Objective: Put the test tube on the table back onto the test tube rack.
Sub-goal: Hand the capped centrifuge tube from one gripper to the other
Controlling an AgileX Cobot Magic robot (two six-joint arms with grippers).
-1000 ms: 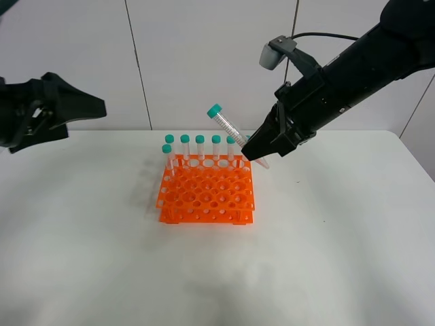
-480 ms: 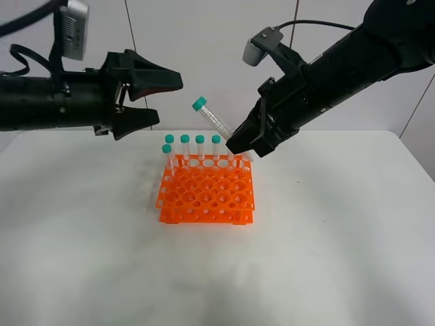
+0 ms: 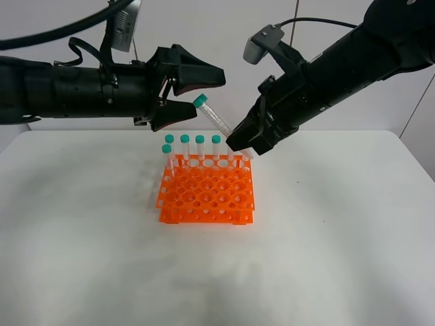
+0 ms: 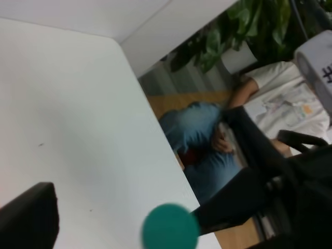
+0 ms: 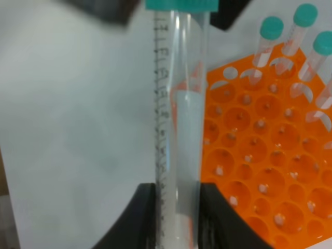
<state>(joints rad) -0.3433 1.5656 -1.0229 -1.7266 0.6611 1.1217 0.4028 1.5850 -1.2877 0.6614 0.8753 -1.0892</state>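
Observation:
My right gripper (image 3: 239,144) is shut on the lower part of the test tube (image 3: 216,121), a clear tube with a teal cap (image 3: 199,102), and holds it tilted above the back edge of the orange test tube rack (image 3: 207,193). In the right wrist view the tube (image 5: 181,129) stands between the fingers (image 5: 140,218). My left gripper (image 3: 207,88) is open, with its jaws on either side of the cap and not touching it. The cap (image 4: 170,227) shows blurred in the left wrist view, with one dark finger (image 4: 28,218) beside it.
Several teal-capped tubes (image 3: 200,140) stand in the rack's back row and one (image 3: 166,149) at its left edge. The rack stands at the middle of the white table (image 3: 326,258). A seated person (image 4: 207,140) shows beyond the table's edge.
My left arm has swung in from the left, and its open jaws now flank the tube's cap. My right gripper first moved the tube slightly left, then held still.

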